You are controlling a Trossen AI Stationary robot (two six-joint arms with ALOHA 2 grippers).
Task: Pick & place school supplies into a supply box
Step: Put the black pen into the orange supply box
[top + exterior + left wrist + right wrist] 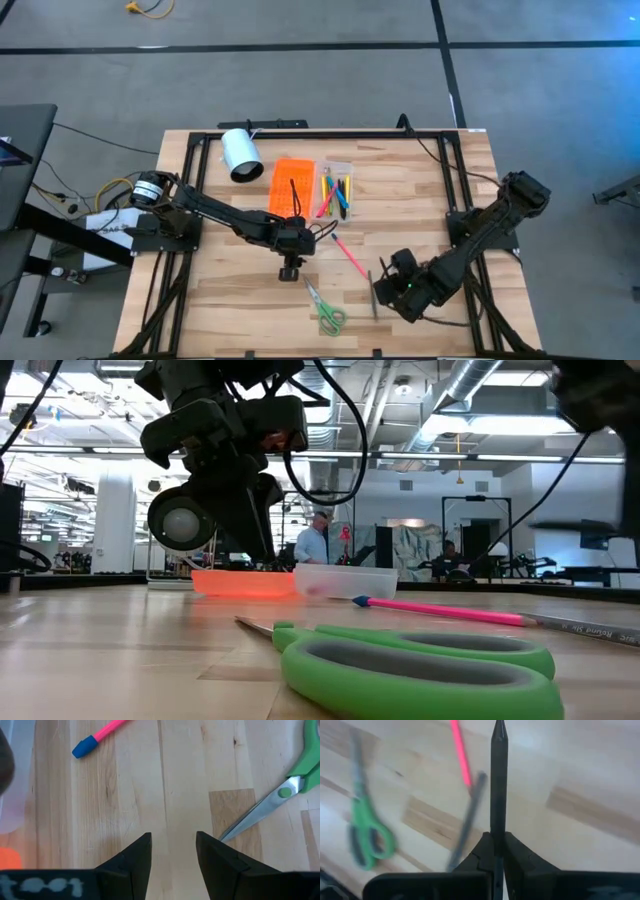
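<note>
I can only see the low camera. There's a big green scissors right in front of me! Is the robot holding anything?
Observer: Yes. The right end effector is shut on a dark pencil.
Operator: What's the other arm doing?
Observer: The left end effector is open over bare table, between the pink pencil and the scissors.
Operator: Is there anything in the box?
Observer: The clear tray holds several coloured pencils.

I see the orange-lidded supply box (312, 187) open, pens inside its clear tray; a pink pencil (349, 256), grey pencil (372, 291) and green scissors (325, 309) lie flat nearby.
</note>
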